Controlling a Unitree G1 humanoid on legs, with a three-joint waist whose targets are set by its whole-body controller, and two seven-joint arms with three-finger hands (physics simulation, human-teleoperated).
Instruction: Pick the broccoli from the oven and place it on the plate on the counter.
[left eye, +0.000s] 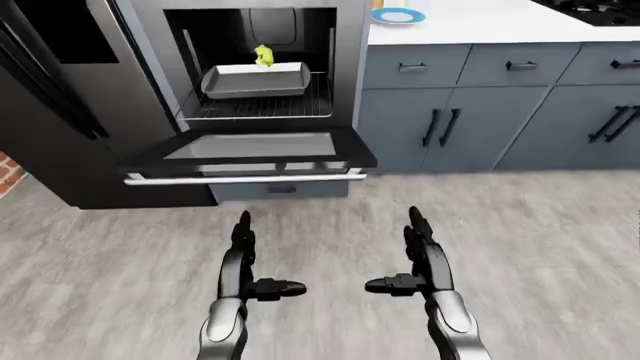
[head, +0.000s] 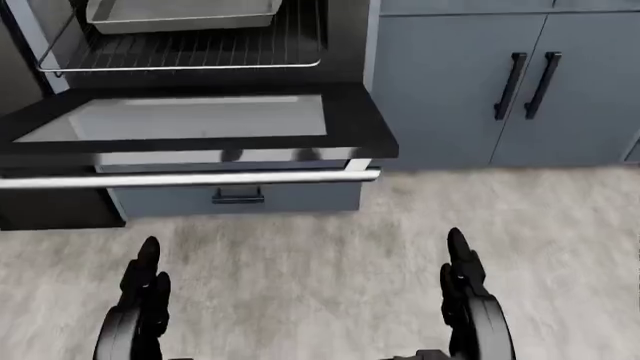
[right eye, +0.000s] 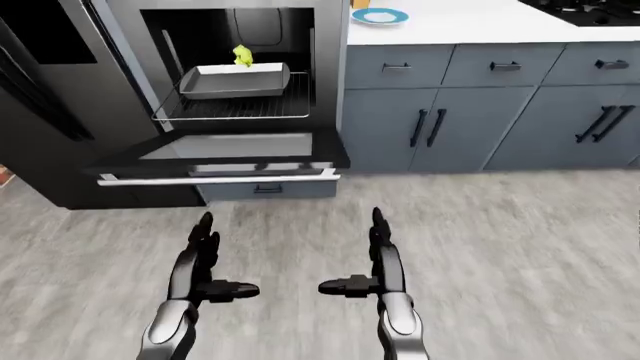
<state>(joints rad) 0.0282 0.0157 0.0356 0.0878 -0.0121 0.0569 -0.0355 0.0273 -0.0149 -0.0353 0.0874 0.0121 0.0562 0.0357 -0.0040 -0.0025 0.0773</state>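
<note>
We stand off from the open oven (left eye: 250, 67), left hand (left eye: 243, 259) and right hand (left eye: 420, 255) spread and empty, so next we judge we must close in and reach the broccoli (left eye: 263, 55) in the tray (left eye: 255, 80).

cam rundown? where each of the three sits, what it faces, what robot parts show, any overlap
Left-eye view: on the head, facing the open oven, broccoli in the baking pan, plate on the counter; left hand and right hand open, low.
Right-eye view: same scene, shifted slightly left.
Head view: on the head, pitched lower, at the oven door and floor; only the hands' upper parts show.
Shared: oven, pan, both hands.
</note>
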